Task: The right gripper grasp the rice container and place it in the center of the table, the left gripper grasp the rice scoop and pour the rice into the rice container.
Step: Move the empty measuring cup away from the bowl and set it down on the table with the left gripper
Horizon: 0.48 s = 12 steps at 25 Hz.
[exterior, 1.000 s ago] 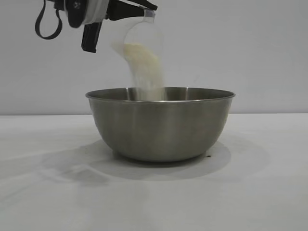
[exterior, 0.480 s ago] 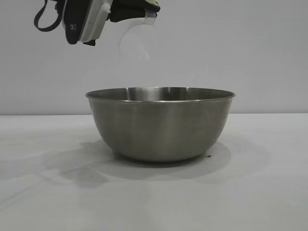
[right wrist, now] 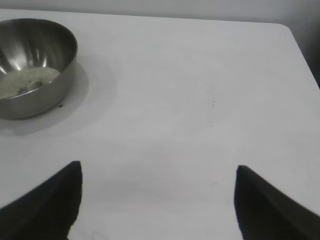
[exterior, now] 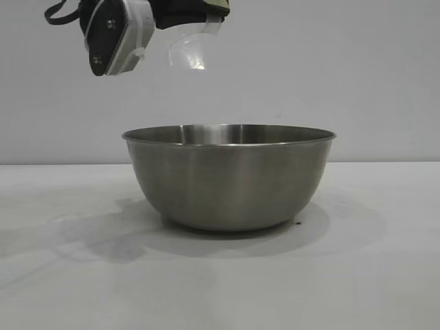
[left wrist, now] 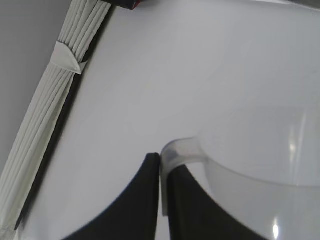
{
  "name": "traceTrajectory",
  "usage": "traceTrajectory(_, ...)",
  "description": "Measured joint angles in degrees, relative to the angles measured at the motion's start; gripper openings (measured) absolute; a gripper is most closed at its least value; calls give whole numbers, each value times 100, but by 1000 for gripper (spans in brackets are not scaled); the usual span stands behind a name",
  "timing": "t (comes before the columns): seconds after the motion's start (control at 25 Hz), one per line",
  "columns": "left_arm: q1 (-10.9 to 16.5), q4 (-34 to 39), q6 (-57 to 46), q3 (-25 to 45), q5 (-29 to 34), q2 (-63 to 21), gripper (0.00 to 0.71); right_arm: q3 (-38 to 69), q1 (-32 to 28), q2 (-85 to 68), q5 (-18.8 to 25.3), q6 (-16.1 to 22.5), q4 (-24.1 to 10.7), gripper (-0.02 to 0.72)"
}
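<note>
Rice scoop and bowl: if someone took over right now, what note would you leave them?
Left gripper: shut on the rice scoop handle, held above the rice container; the scoop looks empty.
Right gripper: open, holding nothing, back from the bowl.
Rice container: on the table.
Rice: inside the bowl.
Done: placing and pouring.
Left: probably only setting the scoop down.

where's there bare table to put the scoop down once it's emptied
Bare table runs from the rice container to the far rounded corner and back to the open right gripper. In the exterior view the tabletop is also bare in front of the container and on both sides. The only crowded place is above the container, where the left gripper pinches the rice scoop by its handle.
</note>
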Motion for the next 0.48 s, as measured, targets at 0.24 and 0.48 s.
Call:
traceTrajectory(0.24,0,-223,-2130,0,0,0,0,0,0,0,0,0,0,589)
traceTrajectory(0.48,0,-1156,-4668,0,0,0,0,0,0,0,0,0,0,589)
